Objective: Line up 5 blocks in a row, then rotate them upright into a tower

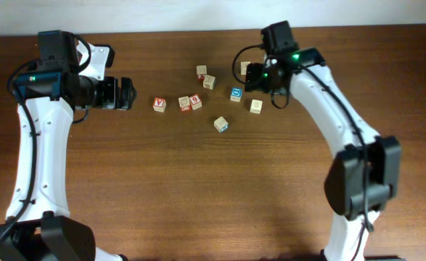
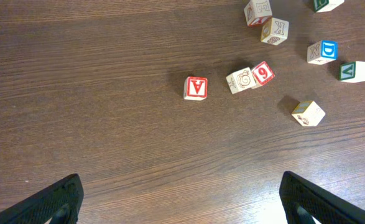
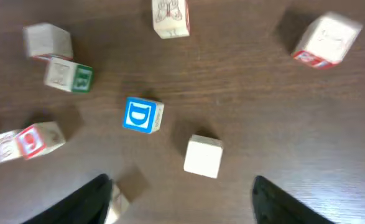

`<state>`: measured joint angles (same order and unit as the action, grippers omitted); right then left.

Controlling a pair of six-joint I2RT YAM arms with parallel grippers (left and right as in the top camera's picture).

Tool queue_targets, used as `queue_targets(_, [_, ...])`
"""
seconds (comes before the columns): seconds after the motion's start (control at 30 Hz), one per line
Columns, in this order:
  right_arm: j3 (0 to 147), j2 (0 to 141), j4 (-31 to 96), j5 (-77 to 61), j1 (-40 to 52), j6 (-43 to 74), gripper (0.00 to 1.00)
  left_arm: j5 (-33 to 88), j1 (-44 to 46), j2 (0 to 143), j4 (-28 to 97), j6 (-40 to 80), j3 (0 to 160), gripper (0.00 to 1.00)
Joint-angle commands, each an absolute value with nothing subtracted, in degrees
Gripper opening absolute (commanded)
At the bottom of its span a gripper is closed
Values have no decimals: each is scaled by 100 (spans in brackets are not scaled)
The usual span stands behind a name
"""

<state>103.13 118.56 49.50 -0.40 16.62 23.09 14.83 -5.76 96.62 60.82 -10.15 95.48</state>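
The blocks are scattered across the middle of the brown table [image 1: 198,188]. The blue "D" block [image 1: 236,93] [image 3: 143,116] [image 2: 323,52] lies just ahead of my right gripper [image 1: 252,75] [image 3: 185,208]. Its jaws stand open with nothing between them. A plain pale block [image 3: 203,156] sits just past its fingertips, and another block [image 3: 117,199] lies on the table well below the left finger. The red "9" block [image 1: 195,101] [image 2: 263,73] [image 3: 30,141] leans against a neighbouring block [image 2: 239,80]. My left gripper [image 1: 130,94] [image 2: 182,208] hangs wide open and empty, well short of the blocks.
The red "V" cube [image 1: 159,104] [image 2: 195,88] stands alone left of the group, nearest my left gripper. Several more blocks [image 1: 201,71] [image 1: 209,81] lie at the back; one [image 1: 220,124] lies nearest the front. A white wall borders the table's far edge.
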Motion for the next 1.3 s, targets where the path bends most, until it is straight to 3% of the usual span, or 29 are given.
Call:
queue_targets(0.0, [10350, 12414, 4941, 224, 1855, 2753, 69, 1566, -580, 9703, 6080, -987, 9675, 99])
queue_targets(0.27, [10313, 12702, 4875, 672, 1852, 2947, 63, 1566, -580, 9703, 6080, -987, 9675, 99])
queue_targets(0.73, [10151, 12886, 4687, 670, 1837, 2969, 61, 1566, -580, 9703, 6080, -987, 9675, 99])
queue_targets(0.83, [10151, 12967, 4685, 670, 1837, 2969, 54, 1566, -580, 9703, 6080, -987, 9673, 99])
queue_targets(0.93, [10151, 12969, 4683, 672, 1837, 2969, 41, 1566, -578, 9703, 6080, -987, 9675, 99])
queue_targets(1.17, [10167, 12943, 4831, 626, 1837, 2915, 30, 1566, -580, 9703, 6080, -987, 9675, 99])
queue_targets(1.27, [10250, 12803, 5157, 552, 1837, 2829, 30, 1566, -580, 9703, 6080, -987, 9673, 99])
